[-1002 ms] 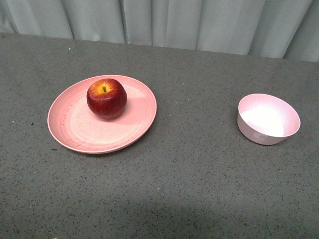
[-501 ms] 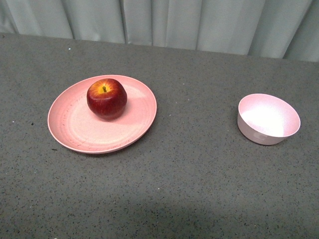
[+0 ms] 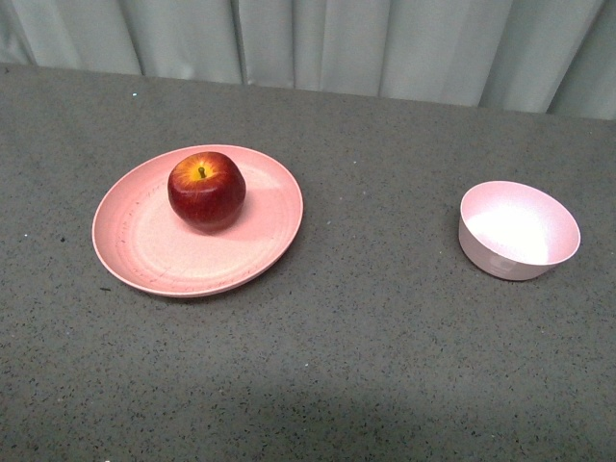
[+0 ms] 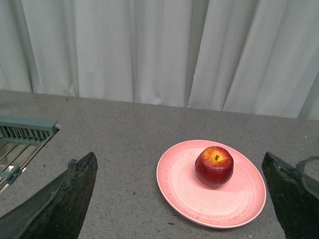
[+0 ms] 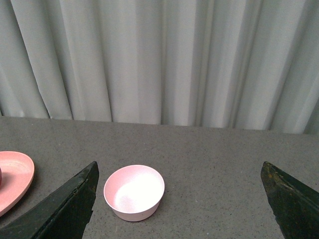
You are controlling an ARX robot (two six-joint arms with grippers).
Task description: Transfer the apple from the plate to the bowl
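The dark-red apple (image 3: 206, 190) with a yellow patch at its stem sits on the far part of the salmon-pink plate (image 3: 144, 245) at the table's left. The pale pink bowl (image 3: 519, 231) stands empty at the right, well apart from the plate. Neither gripper shows in the front view. In the left wrist view the left gripper (image 4: 182, 199) is open, its fingers wide apart, with the apple (image 4: 214, 166) and plate (image 4: 179, 184) ahead of it. In the right wrist view the right gripper (image 5: 182, 199) is open, with the bowl (image 5: 133, 192) ahead near one finger.
The grey speckled table (image 3: 366, 346) ends at a pale curtain (image 3: 318, 43) along the back. A grey-green rack (image 4: 25, 130) shows at the edge of the left wrist view. The plate's rim (image 5: 15, 181) shows at the edge of the right wrist view.
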